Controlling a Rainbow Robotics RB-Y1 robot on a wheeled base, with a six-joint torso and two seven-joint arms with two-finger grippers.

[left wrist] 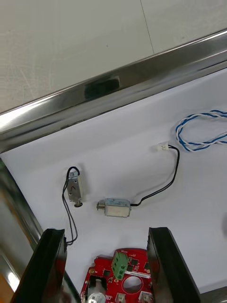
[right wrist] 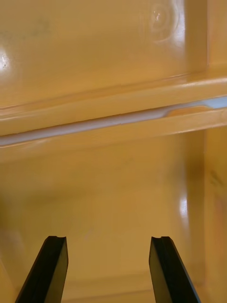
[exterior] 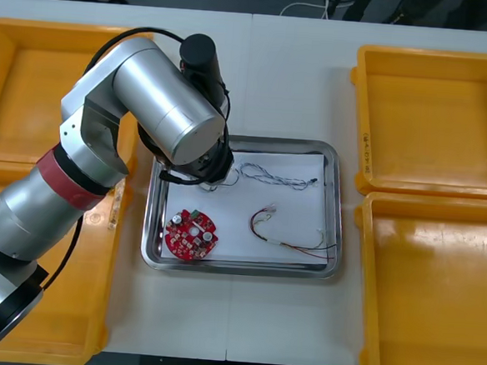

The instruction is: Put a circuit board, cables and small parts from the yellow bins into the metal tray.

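My left gripper (left wrist: 106,270) is open above the white-lined metal tray (left wrist: 118,80), with nothing between its fingers. Just past the fingertips lie two small metal parts (left wrist: 74,188) (left wrist: 116,207), the second on a black cable (left wrist: 163,182). The round red circuit board (left wrist: 120,284) lies between the fingers, below them. A twisted blue and white cable (left wrist: 203,130) lies farther off. From the front, my left arm (exterior: 169,115) covers the tray's (exterior: 335,206) back left corner; the board (exterior: 191,234) is front left, the blue-white cable (exterior: 273,178) behind, a red and yellow cable (exterior: 294,234) to the right. My right gripper (right wrist: 108,270) hangs open over a yellow bin (right wrist: 113,199).
Two yellow bins stand at the left (exterior: 25,84) (exterior: 50,319) and two at the right (exterior: 436,121) (exterior: 436,296); the right ones look bare. A rim (right wrist: 113,125) between the two right bins lies ahead of the right fingers. Bare table runs in front of and behind the tray.
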